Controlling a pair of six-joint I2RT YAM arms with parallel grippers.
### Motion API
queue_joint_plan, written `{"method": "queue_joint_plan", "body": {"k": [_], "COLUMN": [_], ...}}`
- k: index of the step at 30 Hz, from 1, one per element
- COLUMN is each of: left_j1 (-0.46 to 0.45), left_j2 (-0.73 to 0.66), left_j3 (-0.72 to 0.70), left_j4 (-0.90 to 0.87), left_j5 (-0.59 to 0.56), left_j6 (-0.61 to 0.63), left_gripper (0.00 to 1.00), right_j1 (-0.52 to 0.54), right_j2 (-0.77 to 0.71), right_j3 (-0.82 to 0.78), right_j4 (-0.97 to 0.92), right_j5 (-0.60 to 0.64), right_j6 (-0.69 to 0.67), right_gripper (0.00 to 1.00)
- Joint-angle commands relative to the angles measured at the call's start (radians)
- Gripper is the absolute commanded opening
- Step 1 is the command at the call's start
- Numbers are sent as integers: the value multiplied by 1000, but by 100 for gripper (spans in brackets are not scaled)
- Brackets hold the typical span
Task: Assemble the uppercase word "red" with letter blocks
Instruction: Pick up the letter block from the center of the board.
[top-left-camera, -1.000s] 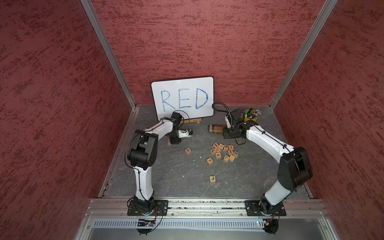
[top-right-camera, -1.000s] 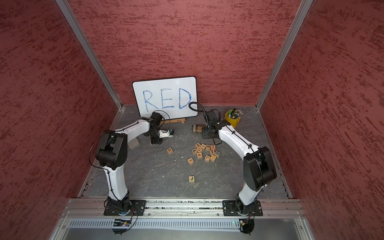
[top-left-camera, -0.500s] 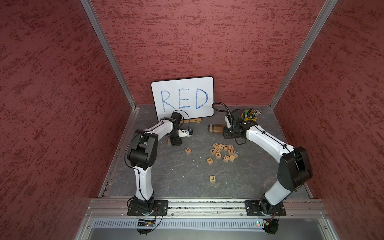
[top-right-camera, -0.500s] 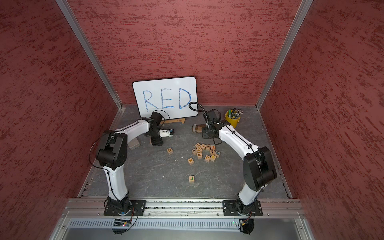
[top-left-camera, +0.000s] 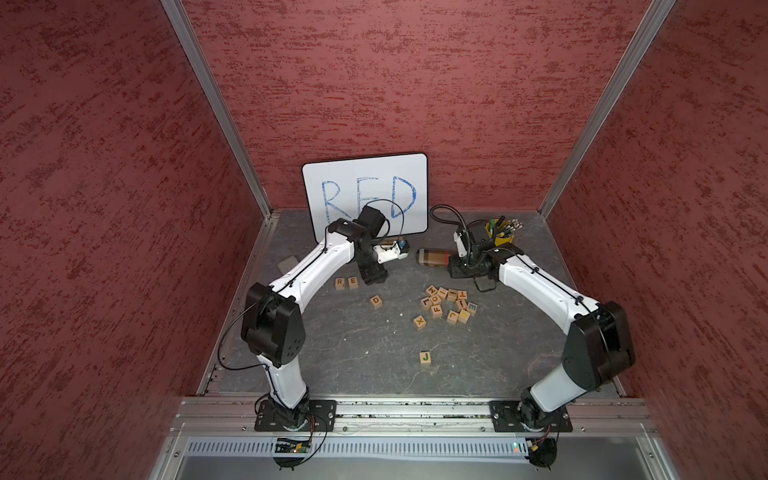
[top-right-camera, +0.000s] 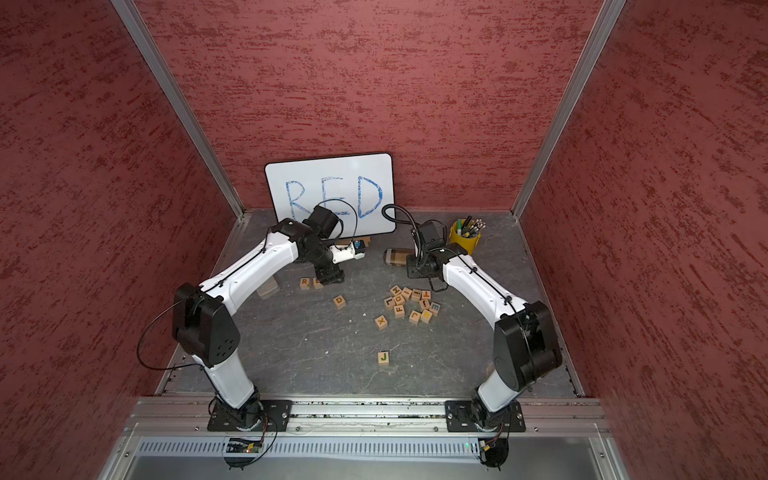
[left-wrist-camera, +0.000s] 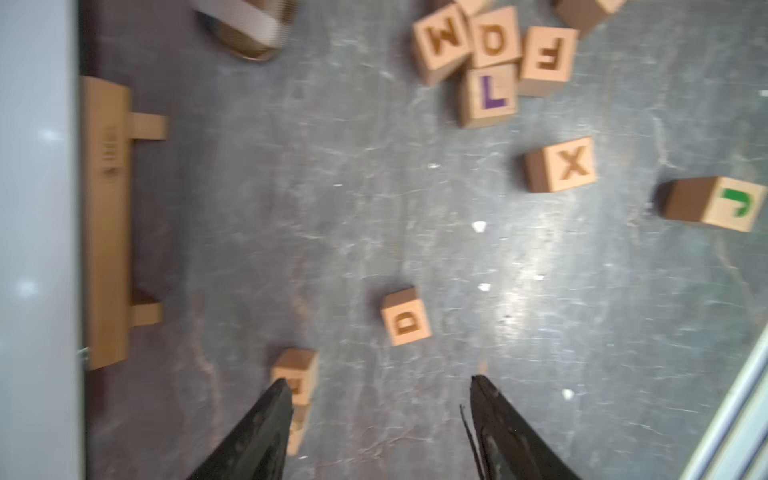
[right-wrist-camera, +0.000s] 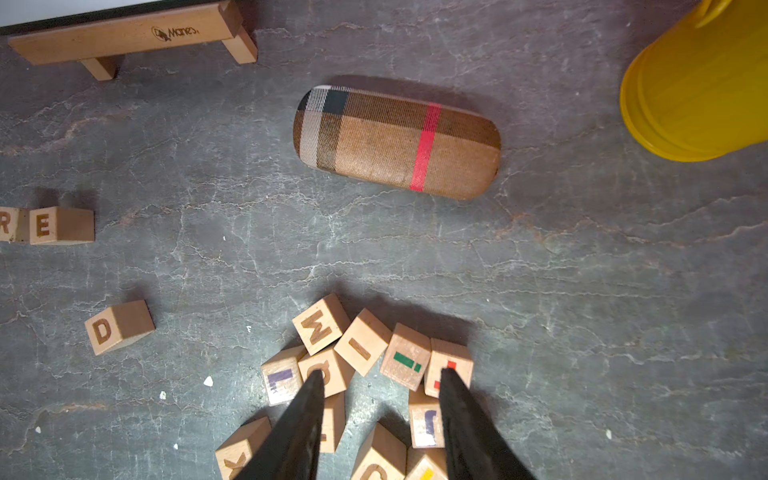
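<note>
1. Left wrist view: left hand (left-wrist-camera: 378, 382), spread and empty, is beside E block (left-wrist-camera: 296, 374), which stands just apart from R block (top-left-camera: 340, 283); a swing may shift them.
2. D block (left-wrist-camera: 406, 318) lies apart on the table (top-left-camera: 353, 353); crooked pinching may twist it.
3. Right hand (right-wrist-camera: 382, 374), spread above spare blocks (right-wrist-camera: 361, 340), may scatter them.

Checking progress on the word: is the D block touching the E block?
No, the D block lies apart from the E block, with a clear gap between them.
</note>
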Motion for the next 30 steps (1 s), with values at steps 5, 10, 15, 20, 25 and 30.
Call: {"method": "queue_joint_plan", "body": {"k": [5,10,15,20,25,30], "left_j1": [-13,-14,-8,0,16,26], "left_j2": [45,74,85,126,144,167], "left_j3": [-84,-129,-181,-177,-184,-175], "left_j4": [22,81,187,200,227,223], "left_j5": [43,0,-80,-97,-103,-89], "left_j6": [-172,-187,-185,-187,-182,-178], "left_gripper": [68,68,69,70,71,70], "right_j1": [-8,-9,-9,-8,-10,-11], "right_j2": [-39,-48,-52,-49,-48,-48], "right_j3": [-14,-26,-29,-23,-20,-19], "right_j4": [18,24,19,9,4,0], "right_j5": [-13,-14,-11,-5,-4,0], "right_j6": [-3,4,5,0,0,-2], "right_gripper": [47,47,47,47,47,47]}}
